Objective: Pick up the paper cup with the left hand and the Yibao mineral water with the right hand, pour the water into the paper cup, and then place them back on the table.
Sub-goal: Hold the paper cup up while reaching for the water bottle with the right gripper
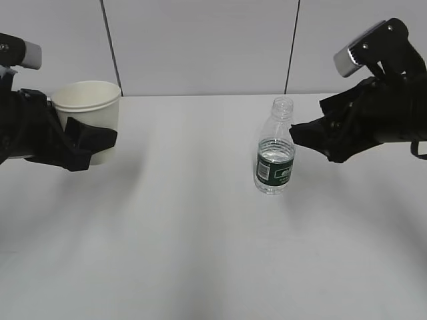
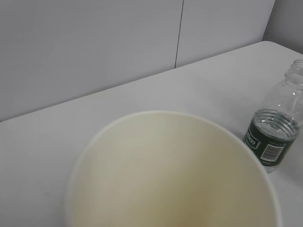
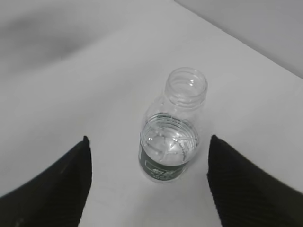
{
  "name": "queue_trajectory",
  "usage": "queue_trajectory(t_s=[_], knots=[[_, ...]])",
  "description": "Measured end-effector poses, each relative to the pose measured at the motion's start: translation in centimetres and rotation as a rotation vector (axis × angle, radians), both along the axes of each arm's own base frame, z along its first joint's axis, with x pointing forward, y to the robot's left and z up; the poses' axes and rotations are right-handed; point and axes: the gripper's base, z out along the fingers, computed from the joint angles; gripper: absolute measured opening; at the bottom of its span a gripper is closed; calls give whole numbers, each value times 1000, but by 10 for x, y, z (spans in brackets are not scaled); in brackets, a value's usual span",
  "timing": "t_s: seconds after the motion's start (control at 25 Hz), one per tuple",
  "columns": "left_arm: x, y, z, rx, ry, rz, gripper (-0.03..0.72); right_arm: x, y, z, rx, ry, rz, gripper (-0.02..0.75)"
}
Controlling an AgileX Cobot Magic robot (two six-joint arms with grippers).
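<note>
On the left, your left hand (image 1: 90, 143) grips the cup (image 1: 87, 110), which looks raised off the table (image 1: 200, 233). Your right hand (image 1: 299, 135) hangs wide open just beside the bottle (image 1: 275, 150), which stands untouched mid-table. Grasping, pouring and setting down remain.

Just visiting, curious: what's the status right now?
Left hand shut on paper cup. Right hand open beside Yibao mineral water, not gripping. Nothing in the way.
</note>
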Motion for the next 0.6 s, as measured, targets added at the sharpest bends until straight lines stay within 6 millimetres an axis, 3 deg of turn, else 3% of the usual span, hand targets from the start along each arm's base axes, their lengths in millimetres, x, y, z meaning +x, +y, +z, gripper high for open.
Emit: queue_trajectory(t_s=[0.2,0.44,0.6], knots=[[0,0,0,0,0,0,386,-13,-11,6,10,96,22,592],[0,0,0,0,0,0,386,-9,-45,5,111,254,-170,592],[0,0,0,0,0,0,386,-4,-43,20,195,243,-175,592]])
